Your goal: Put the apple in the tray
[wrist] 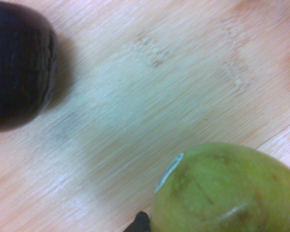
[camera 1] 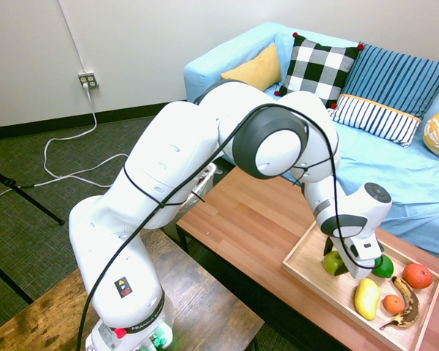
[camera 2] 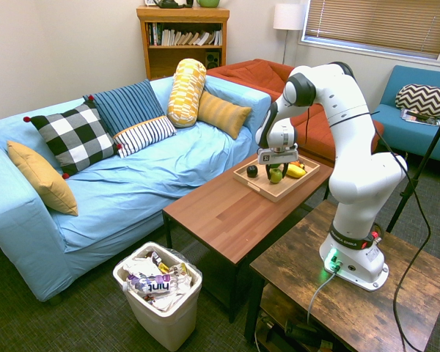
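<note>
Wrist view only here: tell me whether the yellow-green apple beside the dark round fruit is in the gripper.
Observer: Yes. The second exterior view shows the gripper pointing down, shut on the small round yellow-green apple.
Operator: Say where it is.
Observer: Low over the large pale wooden tray. I cannot tell whether the apple touches the wood.
Operator: List the other fruit there.
Observer: A darker green lime-like fruit, a yellow oval fruit, a large orange round fruit, a smaller orange fruit and a browned banana.

Two high, opposite room views share the tray [camera 1: 307, 265]; wrist view hovers close above it.
</note>
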You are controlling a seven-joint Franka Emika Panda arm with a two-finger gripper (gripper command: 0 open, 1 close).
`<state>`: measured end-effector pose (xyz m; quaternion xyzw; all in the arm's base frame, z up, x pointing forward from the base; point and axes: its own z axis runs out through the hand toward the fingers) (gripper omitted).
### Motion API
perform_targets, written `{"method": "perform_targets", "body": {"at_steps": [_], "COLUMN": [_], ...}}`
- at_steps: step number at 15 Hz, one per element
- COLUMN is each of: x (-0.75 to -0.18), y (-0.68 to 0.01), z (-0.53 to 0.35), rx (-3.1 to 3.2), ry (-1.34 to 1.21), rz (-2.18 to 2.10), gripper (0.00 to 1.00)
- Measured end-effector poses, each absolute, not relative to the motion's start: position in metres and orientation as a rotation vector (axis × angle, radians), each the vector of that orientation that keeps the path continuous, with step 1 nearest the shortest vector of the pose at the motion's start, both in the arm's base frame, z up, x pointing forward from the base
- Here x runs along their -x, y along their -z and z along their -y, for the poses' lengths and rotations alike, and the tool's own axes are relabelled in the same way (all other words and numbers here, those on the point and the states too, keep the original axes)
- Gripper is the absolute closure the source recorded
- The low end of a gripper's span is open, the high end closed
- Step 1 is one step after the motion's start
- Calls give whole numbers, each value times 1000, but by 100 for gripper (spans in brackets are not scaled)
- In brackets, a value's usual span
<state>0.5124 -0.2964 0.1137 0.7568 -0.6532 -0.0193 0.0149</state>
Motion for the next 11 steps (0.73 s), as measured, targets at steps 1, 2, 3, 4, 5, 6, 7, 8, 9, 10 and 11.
{"method": "perform_targets", "body": {"at_steps": [1,2,3,4,5,6,7,8,9,10,11], "x": [-512,-511,-512,-512,-513,-515,-516,-516,-515,-513,-510], "y": [-112,-111,-111,-112,-115,-120,-128,-140,-153,-169,-186], "z": [296,296,296,296,296,297,299,301,304,308,312], "rx": [-2356,-2356,-2358,-2361,-2366,-2374,-2382,-2389,-2396,-2401,-2405], "ry": [63,67,67,64,57,46,31,14,-1,-14,-25], "rz": [2032,2031,2030,2029,2027,2025,2026,2029,2033,2039,2044], "gripper": [0,0,0,0,0,0,0,0,0,0,0]}}
